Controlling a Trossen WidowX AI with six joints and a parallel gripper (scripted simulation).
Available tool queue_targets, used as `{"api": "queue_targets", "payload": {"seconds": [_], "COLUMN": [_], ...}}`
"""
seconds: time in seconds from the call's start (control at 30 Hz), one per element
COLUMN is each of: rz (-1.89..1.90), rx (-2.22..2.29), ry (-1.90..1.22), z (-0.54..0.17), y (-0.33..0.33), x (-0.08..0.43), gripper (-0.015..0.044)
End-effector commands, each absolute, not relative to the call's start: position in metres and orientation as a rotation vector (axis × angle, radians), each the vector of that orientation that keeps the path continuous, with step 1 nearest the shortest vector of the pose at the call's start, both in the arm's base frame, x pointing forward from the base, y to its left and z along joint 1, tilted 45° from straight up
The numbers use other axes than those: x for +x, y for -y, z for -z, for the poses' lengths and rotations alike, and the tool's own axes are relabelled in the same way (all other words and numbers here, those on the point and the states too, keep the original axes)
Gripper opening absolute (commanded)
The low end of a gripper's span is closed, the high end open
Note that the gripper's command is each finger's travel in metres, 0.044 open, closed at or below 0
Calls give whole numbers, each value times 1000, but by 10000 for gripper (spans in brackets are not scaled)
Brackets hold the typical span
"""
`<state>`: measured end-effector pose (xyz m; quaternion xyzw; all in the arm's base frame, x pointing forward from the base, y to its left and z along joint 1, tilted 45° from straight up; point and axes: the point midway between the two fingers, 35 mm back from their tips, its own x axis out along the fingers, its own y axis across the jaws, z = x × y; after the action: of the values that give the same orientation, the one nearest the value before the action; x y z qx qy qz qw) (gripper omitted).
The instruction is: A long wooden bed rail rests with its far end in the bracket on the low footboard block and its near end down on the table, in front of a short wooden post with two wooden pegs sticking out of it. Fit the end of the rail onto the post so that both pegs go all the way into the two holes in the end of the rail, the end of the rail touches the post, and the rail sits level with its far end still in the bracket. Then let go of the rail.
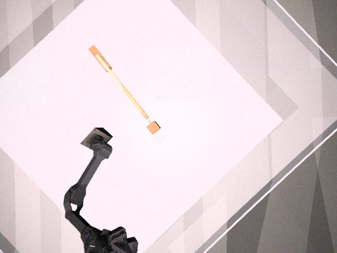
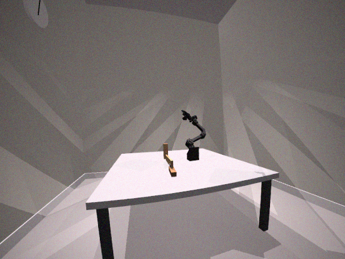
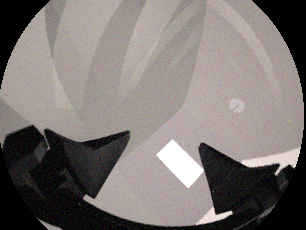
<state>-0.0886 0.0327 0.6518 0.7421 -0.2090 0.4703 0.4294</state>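
The long pale wooden rail [image 1: 129, 94] [image 2: 169, 159] has its far end in the bracket on the low orange footboard block [image 1: 93, 49] [image 2: 173, 174]. Its near end stops just short of the upright wooden post [image 1: 153, 127] [image 2: 165, 149], with a small gap in the top view. Something small and pale shows in that gap; the pegs and holes cannot be made out clearly. My gripper [image 3: 165, 141] [image 2: 183, 115] is open and empty, raised high above the table and away from the rail. No rail or post shows in the wrist view.
The white table [image 1: 193, 154] [image 2: 225, 172] carries the parts and the arm's black base [image 2: 193, 154]. In the top view the arm reaches down toward the bottom, left of the post. The wrist view shows walls and a bright white panel [image 3: 180, 163].
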Motion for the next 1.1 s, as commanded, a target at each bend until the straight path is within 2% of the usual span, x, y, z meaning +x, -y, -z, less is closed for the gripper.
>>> {"api": "queue_targets", "payload": {"seconds": [0.0, 0.27, 0.53, 0.8, 1.07], "rz": [-946, -472, -98, 252, 411], "rx": [1836, 1692, 1431, 955, 350], "ry": [546, 512, 362, 30, -433], "z": [-646, -609, -552, -452, -325], "y": [-17, 10, 25, 34, 34], "x": [-24, 102, 198, 294, 348], "gripper": [440, 440, 440, 440, 440]}}
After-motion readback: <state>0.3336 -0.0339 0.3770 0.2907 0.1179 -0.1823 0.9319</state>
